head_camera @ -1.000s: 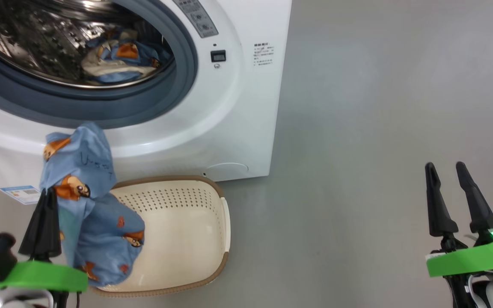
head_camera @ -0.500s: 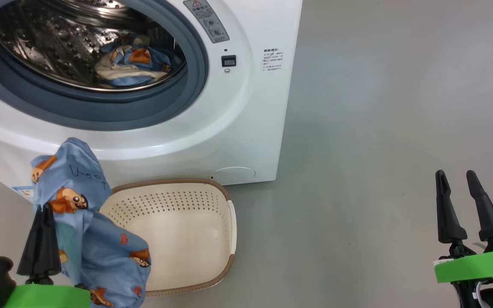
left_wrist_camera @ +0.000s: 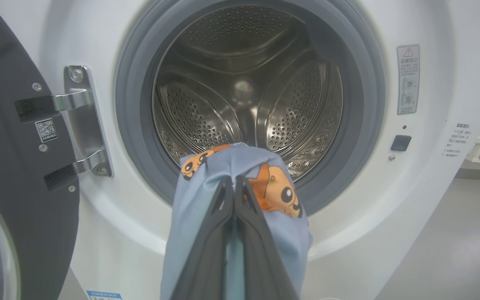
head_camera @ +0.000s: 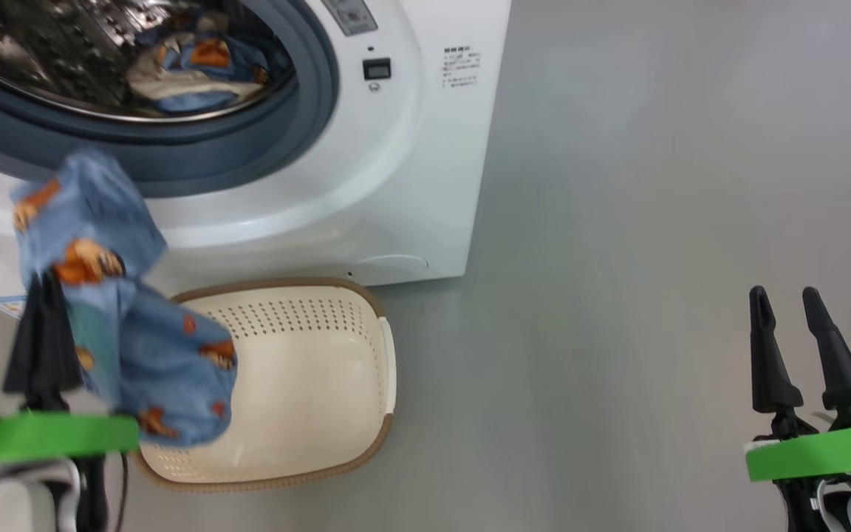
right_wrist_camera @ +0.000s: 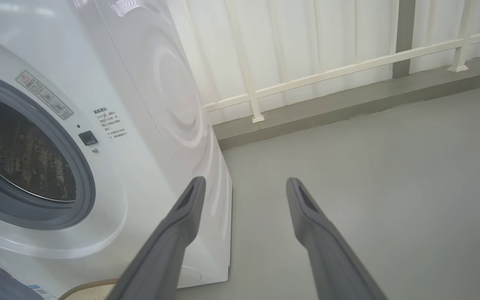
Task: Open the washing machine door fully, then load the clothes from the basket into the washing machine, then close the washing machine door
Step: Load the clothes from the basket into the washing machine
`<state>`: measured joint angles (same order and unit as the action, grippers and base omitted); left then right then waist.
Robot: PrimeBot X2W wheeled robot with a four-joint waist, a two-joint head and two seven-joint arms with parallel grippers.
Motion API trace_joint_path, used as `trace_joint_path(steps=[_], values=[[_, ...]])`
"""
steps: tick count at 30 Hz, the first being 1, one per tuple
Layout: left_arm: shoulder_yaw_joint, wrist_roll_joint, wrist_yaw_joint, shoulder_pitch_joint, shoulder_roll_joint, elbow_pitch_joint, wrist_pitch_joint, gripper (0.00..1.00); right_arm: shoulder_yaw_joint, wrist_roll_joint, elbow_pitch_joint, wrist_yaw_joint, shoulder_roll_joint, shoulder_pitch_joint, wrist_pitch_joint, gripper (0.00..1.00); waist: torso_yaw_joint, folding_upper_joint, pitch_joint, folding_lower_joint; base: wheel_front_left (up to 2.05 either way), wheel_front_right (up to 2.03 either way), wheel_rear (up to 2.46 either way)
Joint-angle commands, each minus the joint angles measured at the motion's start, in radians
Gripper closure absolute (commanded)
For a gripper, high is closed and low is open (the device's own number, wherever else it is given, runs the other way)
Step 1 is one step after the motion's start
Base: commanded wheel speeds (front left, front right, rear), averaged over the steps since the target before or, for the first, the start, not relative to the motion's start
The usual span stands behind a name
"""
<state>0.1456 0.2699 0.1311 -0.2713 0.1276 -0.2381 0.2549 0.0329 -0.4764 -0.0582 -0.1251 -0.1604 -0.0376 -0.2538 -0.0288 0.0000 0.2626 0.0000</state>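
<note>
My left gripper [head_camera: 46, 287] is shut on a light blue bear-print piece of the clothes [head_camera: 111, 325]. The piece hangs above the left end of the cream basket [head_camera: 278, 285]. In the left wrist view the shut left gripper [left_wrist_camera: 234, 183] holds the cloth [left_wrist_camera: 279, 233] just in front of the lower gasket of the washing machine [left_wrist_camera: 427, 175]. The washing machine door [left_wrist_camera: 2, 175] stands swung open at the left. More clothes [head_camera: 189, 63] lie inside the drum. My right gripper [head_camera: 786, 303] is open over bare floor, far to the right.
The basket's inside shows bare cream plastic to the right of the hanging cloth. Grey floor [head_camera: 654, 258] spreads right of the washing machine [right_wrist_camera: 148, 104]. A white railing [right_wrist_camera: 319, 73] and a low kerb run along the back wall. My right gripper [right_wrist_camera: 244, 185] points past the machine's corner.
The head camera has shifted. Against the machine, my left gripper and the blue cloth have risen from below the front rim to the gasket's lower edge. The right gripper stays open and still.
</note>
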Motion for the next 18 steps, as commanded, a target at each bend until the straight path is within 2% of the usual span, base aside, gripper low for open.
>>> trace_joint_path(steps=[1,9,18], values=[[0.036,0.0,-0.001,-0.049,0.036,0.013,0.007,1.0,-0.022,-0.002,0.026,-0.006,-0.011,-0.029,-0.008,0.0,-0.016,0.0,0.03,0.0,0.0,0.0,0.0],[0.03,0.013,-0.001,-0.304,0.103,-0.102,0.007,1.0,-0.051,-0.002,0.028,-0.006,0.004,-0.088,-0.008,0.0,-0.066,0.0,0.123,0.0,0.0,0.0,0.0],[0.012,-0.002,0.0,-0.581,0.198,-0.329,0.007,1.0,-0.087,-0.005,0.027,-0.006,0.011,-0.136,-0.008,0.0,-0.14,0.0,0.199,0.0,0.0,0.0,0.0]])
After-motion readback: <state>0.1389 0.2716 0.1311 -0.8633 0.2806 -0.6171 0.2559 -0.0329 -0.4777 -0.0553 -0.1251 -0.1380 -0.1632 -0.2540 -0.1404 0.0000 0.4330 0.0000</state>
